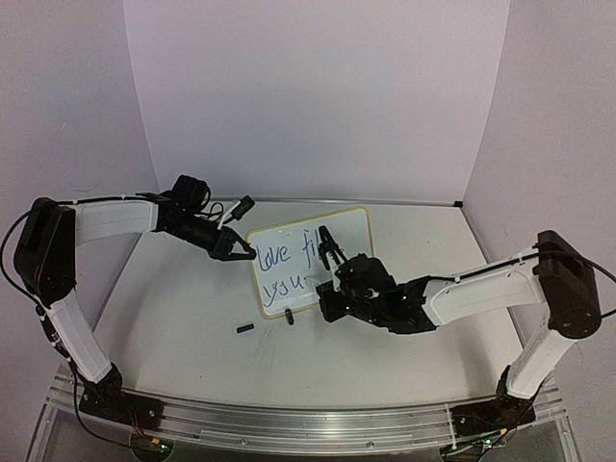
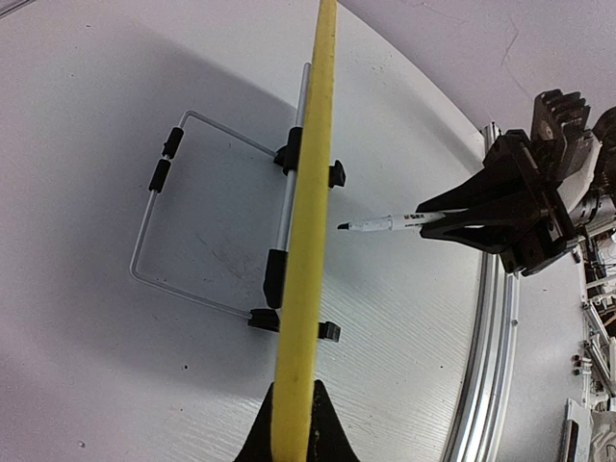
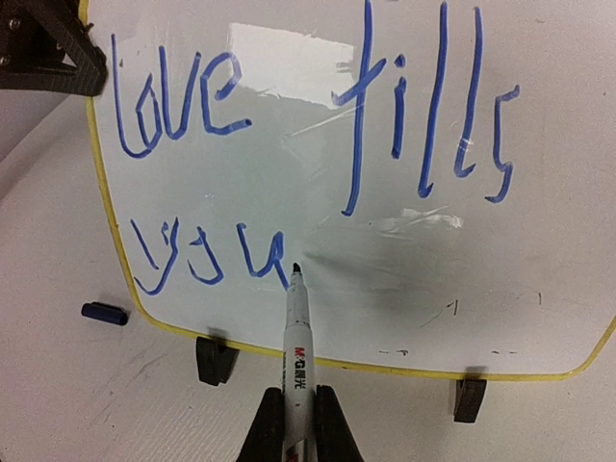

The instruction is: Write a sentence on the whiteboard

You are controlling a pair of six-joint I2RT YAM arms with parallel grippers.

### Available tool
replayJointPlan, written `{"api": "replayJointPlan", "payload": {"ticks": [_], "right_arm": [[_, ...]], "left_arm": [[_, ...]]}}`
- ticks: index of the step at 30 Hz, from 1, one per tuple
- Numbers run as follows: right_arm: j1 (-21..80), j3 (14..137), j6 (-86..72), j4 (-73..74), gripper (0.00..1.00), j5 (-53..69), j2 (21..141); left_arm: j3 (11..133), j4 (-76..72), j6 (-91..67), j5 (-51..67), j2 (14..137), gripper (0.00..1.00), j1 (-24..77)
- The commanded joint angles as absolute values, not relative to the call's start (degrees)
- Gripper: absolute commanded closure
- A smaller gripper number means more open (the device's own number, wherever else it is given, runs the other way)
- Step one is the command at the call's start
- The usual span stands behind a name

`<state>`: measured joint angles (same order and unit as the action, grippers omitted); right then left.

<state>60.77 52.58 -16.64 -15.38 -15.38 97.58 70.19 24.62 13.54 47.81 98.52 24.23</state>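
Because the right gripper (image 3: 298,409) is clamped on the marker (image 3: 296,337), barrel pointing straight ahead, its tip is at the whiteboard (image 3: 404,289) just past "you" (second line of the sentence (image 3: 183,96)); bare board lies rightward, and farther up-left the left gripper (image 2: 292,409) pinches the rim.

You're looking at robotics lab test cell. Two arms, left arm (image 1: 96,219) and right arm (image 1: 481,289), bolted to aluminium rail (image 1: 289,423) along near edge of white counter (image 1: 173,318). Plain pale panels (image 1: 318,96) box counter in (back and both sides). Exposed wiring (image 1: 140,435) at arm bases.
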Motion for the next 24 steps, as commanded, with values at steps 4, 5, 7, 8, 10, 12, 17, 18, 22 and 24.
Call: {"api": "replayJointPlan", "payload": {"ticks": [4, 5, 7, 8, 10, 12, 17, 18, 22, 24], "right_arm": [[60.6, 55.3, -13.9, -15.7, 1.00, -18.0, 96.8], [60.6, 55.6, -13.7, -15.7, 1.00, -18.0, 97.0], [60.5, 56.3, -13.2, -15.7, 1.00, -17.9, 97.8], [60.6, 56.7, -13.1, -15.7, 1.00, -17.8, 98.1], [60.5, 57.3, -12.8, -15.8, 1.00, -17.7, 98.8], [60.5, 57.8, -12.7, -15.8, 1.00, -17.7, 99.4], [60.4, 57.6, -13.2, -15.8, 1.00, -17.9, 100.3], [60.4, 57.4, -13.5, -15.8, 1.00, -18.0, 100.4], [60.4, 56.2, -14.4, -15.7, 1.00, -18.1, 100.2], [60.3, 55.5, -14.8, -15.7, 1.00, -18.1, 100.0]], "left_arm": [[72.0, 27.0, 16.5, 42.8, 97.6, 1.00, 24.6], [72.0, 26.9, 16.5, 42.8, 97.6, 1.00, 24.6], [72.0, 27.0, 16.5, 42.8, 97.6, 1.00, 24.6], [72.0, 27.0, 16.5, 42.8, 97.6, 1.00, 24.6], [72.0, 26.9, 16.6, 42.8, 97.7, 1.00, 24.6], [72.1, 27.0, 16.5, 42.8, 97.6, 1.00, 24.6], [72.1, 27.0, 16.5, 42.9, 97.6, 1.00, 24.6], [72.1, 27.0, 16.5, 42.9, 97.7, 1.00, 24.7], [72.1, 27.0, 16.5, 42.8, 97.6, 1.00, 24.6], [72.1, 27.0, 16.5, 42.9, 97.6, 1.00, 24.7]]}}
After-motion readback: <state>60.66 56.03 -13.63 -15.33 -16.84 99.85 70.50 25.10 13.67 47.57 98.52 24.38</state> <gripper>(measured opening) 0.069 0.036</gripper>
